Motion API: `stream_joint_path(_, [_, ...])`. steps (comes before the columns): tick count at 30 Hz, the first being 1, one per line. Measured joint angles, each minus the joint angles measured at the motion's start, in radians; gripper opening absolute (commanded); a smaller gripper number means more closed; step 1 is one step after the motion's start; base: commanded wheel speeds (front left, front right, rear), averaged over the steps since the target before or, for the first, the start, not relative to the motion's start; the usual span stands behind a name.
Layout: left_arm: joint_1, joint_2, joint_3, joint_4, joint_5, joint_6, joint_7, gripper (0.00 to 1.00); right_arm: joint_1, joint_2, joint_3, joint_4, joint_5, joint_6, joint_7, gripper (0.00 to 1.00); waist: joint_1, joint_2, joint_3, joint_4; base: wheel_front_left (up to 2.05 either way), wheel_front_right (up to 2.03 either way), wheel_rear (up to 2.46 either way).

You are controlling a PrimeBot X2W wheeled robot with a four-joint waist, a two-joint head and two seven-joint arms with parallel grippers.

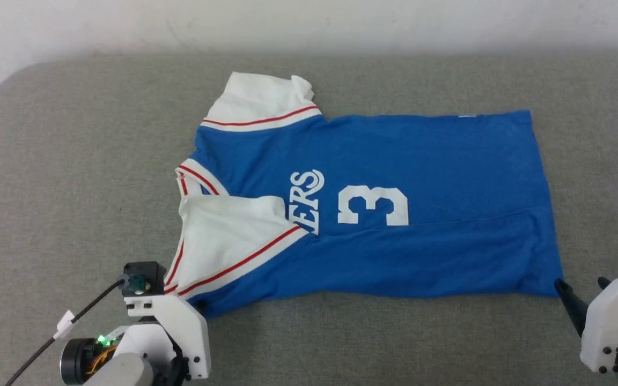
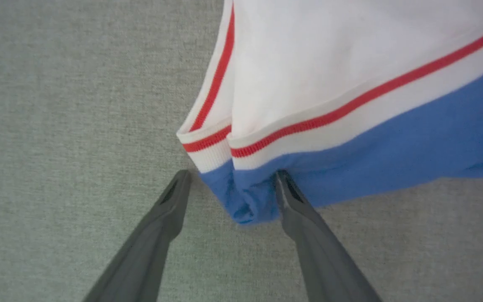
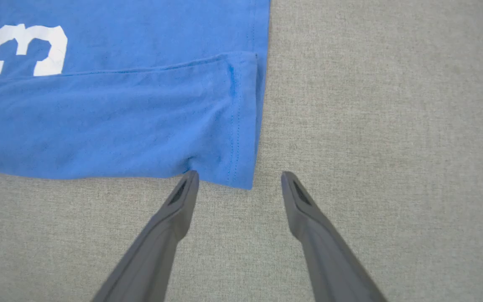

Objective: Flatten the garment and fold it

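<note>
The garment [image 1: 395, 161], a bright blue jersey with white sleeves, red stripes and a white "3", lies sideways on the grey padded surface [image 1: 73, 161], neck to the left and hem to the right. Its near long edge is folded up over the body. My left gripper [image 1: 191, 300] stands open at the near left corner. In the left wrist view the blue corner of the garment [image 2: 350, 63] lies between the fingers of that gripper [image 2: 233, 178]. My right gripper [image 1: 580, 282] is open at the near hem corner. Seen from the right wrist, that gripper [image 3: 238, 176] straddles the garment's [image 3: 120, 113] corner tip.
A pale wall [image 1: 309, 21] runs behind the surface's far edge. The surface's far left corner is rounded. A black cable [image 1: 73, 316] trails from my left wrist at the lower left. Bare grey surface lies all round the jersey.
</note>
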Motion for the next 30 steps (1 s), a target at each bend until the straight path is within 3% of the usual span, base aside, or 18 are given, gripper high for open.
stream_joint_path(3, [-0.01, -0.008, -0.001, 0.018, -0.003, -0.002, 0.001, 1.0, -0.001, -0.001, -0.001, -0.004, -0.002, 0.0, -0.001, 1.0, -0.0001, 0.0, 0.023, -0.01, 0.0, 0.0, 0.0])
stream_joint_path(4, [-0.013, -0.01, 0.0, 0.019, -0.009, -0.002, 0.0, 0.0, -0.003, -0.002, -0.001, -0.004, -0.006, 0.0, -0.002, 1.0, -0.0002, 0.0, 0.03, -0.012, 0.0, 0.0, 0.0])
stream_joint_path(13, [-0.041, -0.036, -0.004, 0.015, 0.003, -0.038, -0.071, 0.0, -0.066, 0.011, -0.012, 0.102, -0.061, 0.0, -0.013, 1.0, -0.0001, 0.0, 0.067, 0.014, 0.0, 0.0, 0.0])
stream_joint_path(21, [-0.069, -0.036, -0.019, -0.079, 0.039, -0.044, -0.088, 0.0, -0.091, 0.033, -0.039, 0.221, -0.115, -0.001, 0.0, 1.0, 0.0, 0.0, 0.075, 0.067, 0.0, 0.0, 0.0])
stream_joint_path(22, [-0.069, -0.034, -0.019, -0.088, 0.041, -0.043, -0.086, 0.0, -0.092, 0.032, -0.038, 0.224, -0.114, -0.001, 0.003, 0.35, 0.0, 0.0, 0.075, 0.072, 0.0, 0.0, 0.0])
stream_joint_path(23, [-0.069, -0.032, -0.02, -0.095, 0.042, -0.041, -0.083, 0.0, -0.094, 0.033, -0.038, 0.226, -0.114, -0.001, 0.005, 0.0, 0.0, 0.0, 0.076, 0.075, 0.0, 0.0, 0.0])
stream_joint_path(30, [-0.061, -0.002, -0.026, -0.102, 0.037, -0.041, -0.06, 0.0, -0.099, 0.04, -0.021, 0.23, -0.108, 0.0, 0.003, 0.0, 0.0001, 0.0, 0.062, 0.068, 0.0, 0.0, 0.0])
